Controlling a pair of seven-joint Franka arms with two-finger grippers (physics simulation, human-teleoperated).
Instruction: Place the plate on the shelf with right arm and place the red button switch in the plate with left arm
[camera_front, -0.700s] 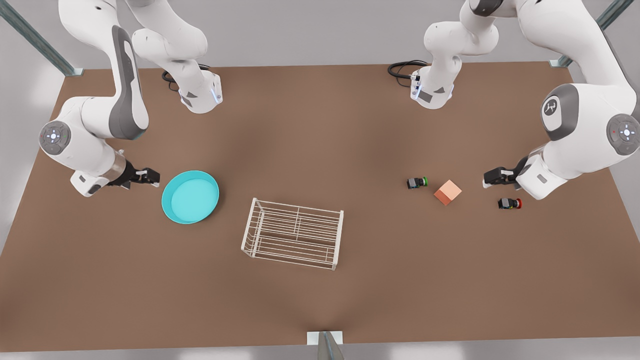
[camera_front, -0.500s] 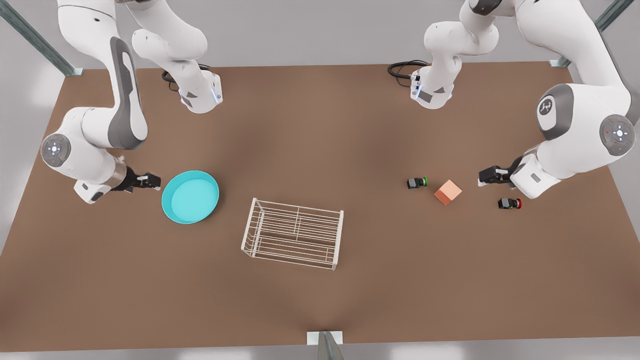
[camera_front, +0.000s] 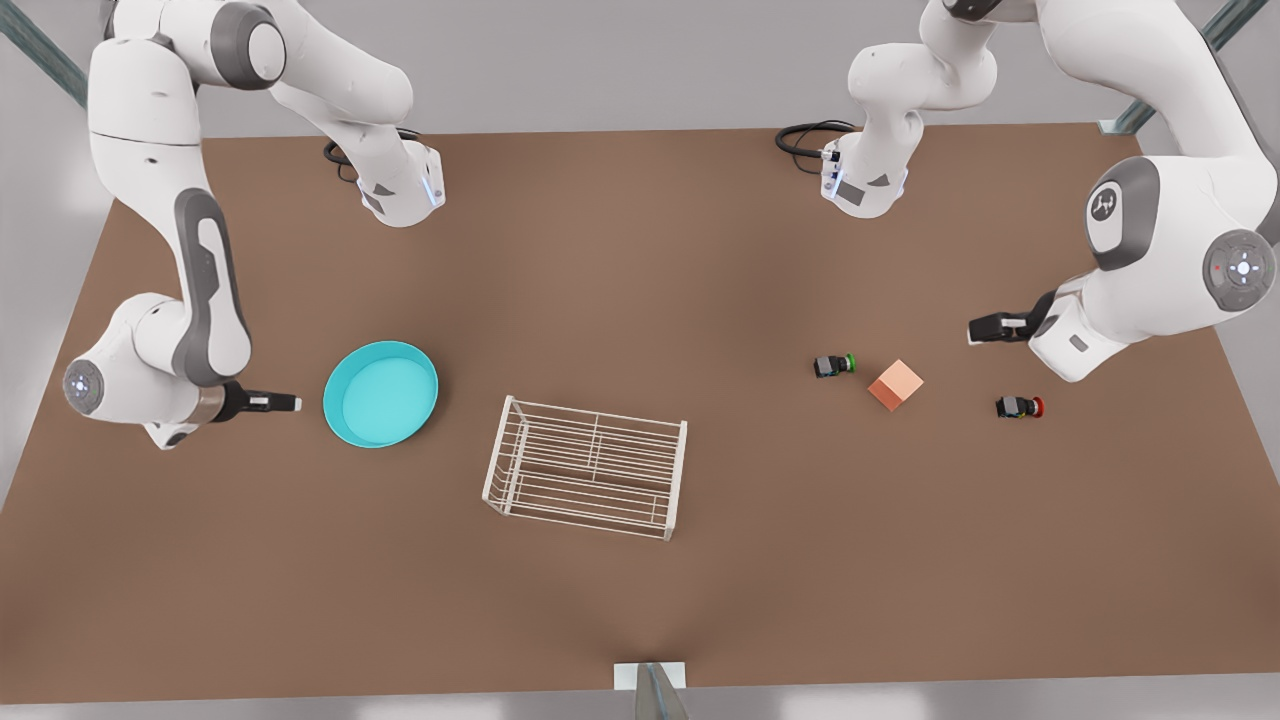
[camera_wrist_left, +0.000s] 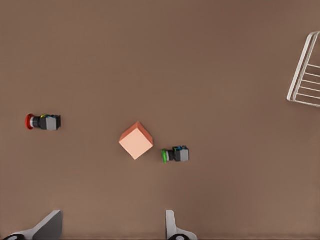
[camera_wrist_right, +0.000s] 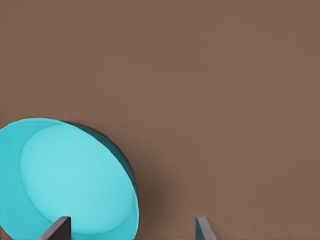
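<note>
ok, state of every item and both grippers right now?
plate: on table, empty
shelf: upright, empty
red button switch: on its side, untouched
green switch: on its side
cube: on table
right gripper: open, beside plate
left gripper: open, holding nothing

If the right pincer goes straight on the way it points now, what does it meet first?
Most likely the plate. In the front view the right pincer points at the near rim with bare table between them, fingers open. Its height over the table is unclear, so it might pass above the rim.
</note>
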